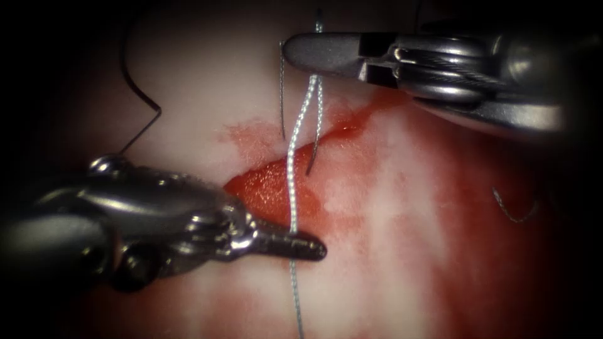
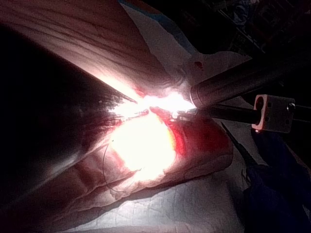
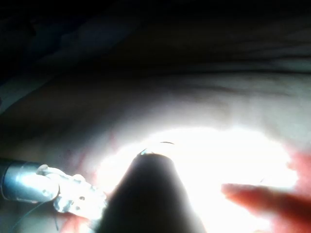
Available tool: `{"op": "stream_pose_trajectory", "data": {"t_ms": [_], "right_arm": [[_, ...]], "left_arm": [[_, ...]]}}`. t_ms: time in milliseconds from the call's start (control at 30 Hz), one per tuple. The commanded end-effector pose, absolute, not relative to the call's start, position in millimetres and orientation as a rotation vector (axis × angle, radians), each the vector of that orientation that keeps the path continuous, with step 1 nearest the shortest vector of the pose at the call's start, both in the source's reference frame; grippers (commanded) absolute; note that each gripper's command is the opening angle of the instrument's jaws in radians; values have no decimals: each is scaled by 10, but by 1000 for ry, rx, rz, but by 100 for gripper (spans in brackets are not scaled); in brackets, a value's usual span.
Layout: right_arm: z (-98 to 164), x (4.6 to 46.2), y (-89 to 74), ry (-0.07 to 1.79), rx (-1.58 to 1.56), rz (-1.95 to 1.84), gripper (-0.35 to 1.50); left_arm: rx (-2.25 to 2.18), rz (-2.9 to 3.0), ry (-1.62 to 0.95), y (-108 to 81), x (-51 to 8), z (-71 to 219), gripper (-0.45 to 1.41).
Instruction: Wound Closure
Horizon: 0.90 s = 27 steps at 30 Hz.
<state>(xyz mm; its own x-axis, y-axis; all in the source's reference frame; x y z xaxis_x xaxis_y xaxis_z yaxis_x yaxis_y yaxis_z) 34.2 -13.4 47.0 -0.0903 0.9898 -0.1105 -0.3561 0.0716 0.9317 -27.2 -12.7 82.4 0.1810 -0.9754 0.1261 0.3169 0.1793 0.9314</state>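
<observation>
We see a pale blue drape (image 2: 194, 204) covering the bench under the work area, creased and folded. A white sheet (image 2: 160, 43) with a blue edge lies further back on it. Beyond that the room is dark; faint clutter (image 2: 243, 19) in the far background, can't tell what it is. Dark blue cloth (image 2: 277, 189) bunched at one side of the drape. Light is one hard, narrow spot (image 2: 146, 141), blown out at centre with fast falloff to black all round.

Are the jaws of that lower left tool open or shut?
Shut: the left tool has its jaws pressed together on the thread beside the cut.
</observation>
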Motion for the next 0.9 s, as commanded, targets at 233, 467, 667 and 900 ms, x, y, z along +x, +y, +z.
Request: {"op": "stream_pose_trajectory", "data": {"t_ms": [233,467,667,900], "right_arm": [[465,349,-122,1066,821,1361,-35],[465,349,-124,1086,771,1295,118],[455,334,-130,1085,786,1272,84],[444,314,-121,1079,747,1316,42]], "left_arm": [[929,-1132,-904,-112,-268,810,-45],[933,-1141,-892,-108,-262,810,-45],[776,-1143,-781,-86,-216,809,-45],[547,-916,-606,-72,-154,810,-45]]}}
